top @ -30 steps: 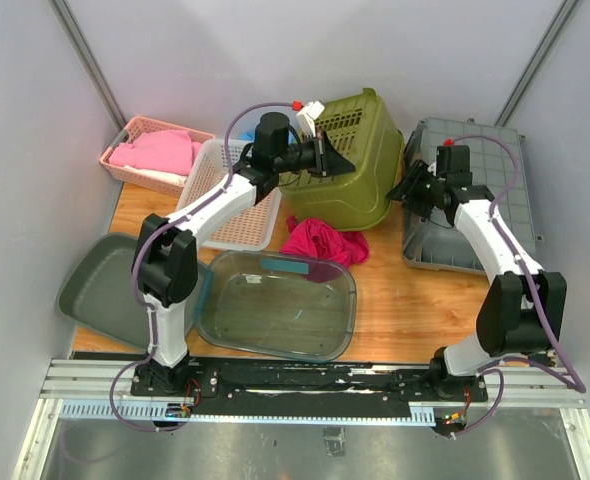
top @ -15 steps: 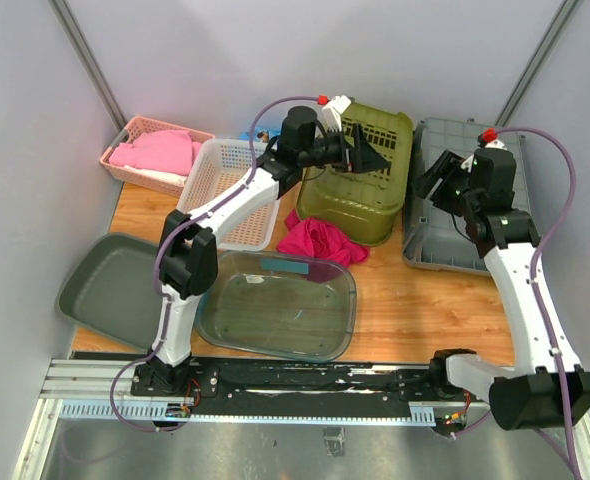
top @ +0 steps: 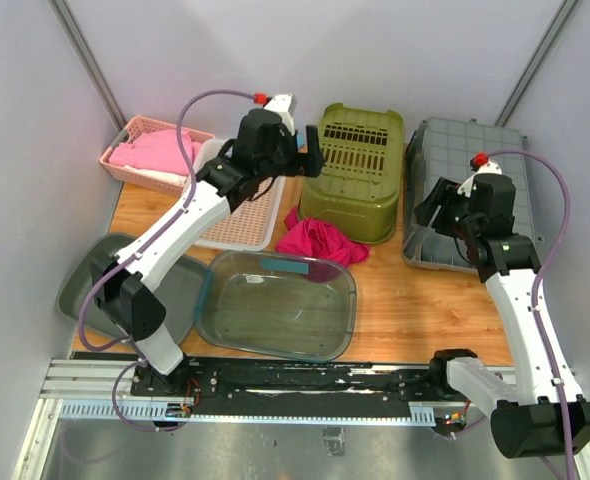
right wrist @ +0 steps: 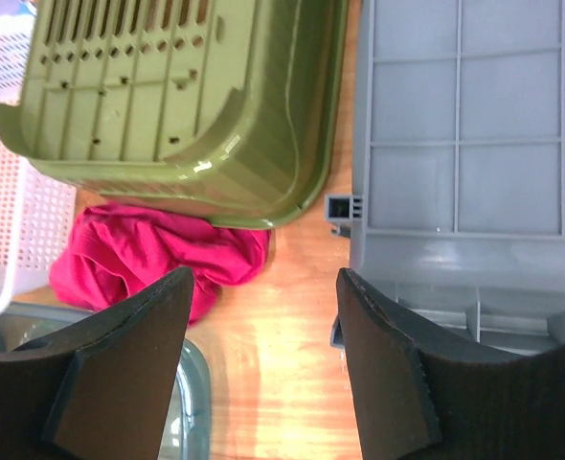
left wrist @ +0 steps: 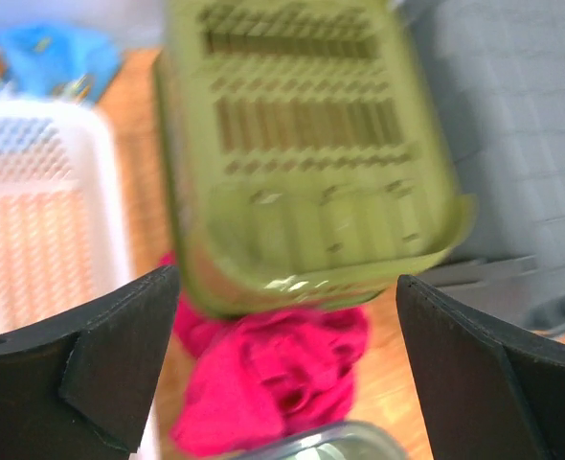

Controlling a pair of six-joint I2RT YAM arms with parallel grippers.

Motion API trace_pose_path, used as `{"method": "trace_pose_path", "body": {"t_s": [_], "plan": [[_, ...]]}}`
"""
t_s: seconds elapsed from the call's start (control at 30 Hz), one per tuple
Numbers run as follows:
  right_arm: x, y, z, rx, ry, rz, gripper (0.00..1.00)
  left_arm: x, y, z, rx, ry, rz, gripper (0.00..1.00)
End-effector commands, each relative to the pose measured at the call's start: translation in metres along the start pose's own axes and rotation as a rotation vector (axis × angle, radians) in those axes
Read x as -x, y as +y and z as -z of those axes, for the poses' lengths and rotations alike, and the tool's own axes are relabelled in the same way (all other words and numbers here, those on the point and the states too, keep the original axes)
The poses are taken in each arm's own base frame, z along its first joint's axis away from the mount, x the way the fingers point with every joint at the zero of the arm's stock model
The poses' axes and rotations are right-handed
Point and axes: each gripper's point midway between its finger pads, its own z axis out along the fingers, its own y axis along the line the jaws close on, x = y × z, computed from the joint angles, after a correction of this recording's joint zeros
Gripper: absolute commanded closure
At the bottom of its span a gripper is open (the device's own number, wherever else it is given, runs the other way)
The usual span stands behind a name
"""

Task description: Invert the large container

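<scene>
The large container is an olive-green slotted basket (top: 358,170). It rests upside down at the back of the table, its base facing up. My left gripper (top: 312,160) hovers just left of it, open and holding nothing. The left wrist view shows the basket (left wrist: 311,153) blurred ahead of that gripper (left wrist: 287,374), apart from both fingers. My right gripper (top: 431,207) hangs open to the right of the basket, over the near edge of a grey crate. From the right wrist the basket (right wrist: 177,96) lies ahead and to the left of the empty right gripper (right wrist: 263,355).
A red cloth (top: 323,240) lies against the basket's front. An overturned grey crate (top: 470,190) sits at the right. A white basket (top: 237,215) and a pink basket (top: 155,150) with pink cloth stand at the left. A clear tub (top: 280,305) and a grey lid (top: 100,285) lie nearer.
The green basket has gone from tipped on its side to flat with its base up. My left gripper has let go of it, opened and drawn back left. The right gripper has backed away.
</scene>
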Motion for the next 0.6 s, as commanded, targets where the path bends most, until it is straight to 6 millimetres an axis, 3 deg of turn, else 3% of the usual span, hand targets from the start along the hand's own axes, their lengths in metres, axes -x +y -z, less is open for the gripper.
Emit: {"method": "trace_pose_path", "body": {"t_s": [0.0,0.1,0.27,0.43,0.57], "plan": [[-0.021,-0.001,0.002,0.011,0.051,0.023,0.37,-0.091,0.09,0.005,0.329,0.214,-0.104,0.01],[-0.027,-0.003,-0.001,0.008,0.067,0.015,0.38,-0.124,0.101,0.003,0.338,0.265,-0.098,0.04],[-0.025,-0.001,-0.002,0.011,0.071,0.013,0.38,-0.168,0.125,-0.009,0.388,0.335,-0.085,0.22],[-0.025,-0.002,-0.003,0.008,0.073,0.013,0.39,-0.181,0.138,-0.017,0.429,0.347,-0.102,0.46],[-0.026,-0.003,-0.004,0.002,0.076,0.011,0.39,-0.181,0.138,-0.023,0.418,0.352,-0.114,0.75]]}}
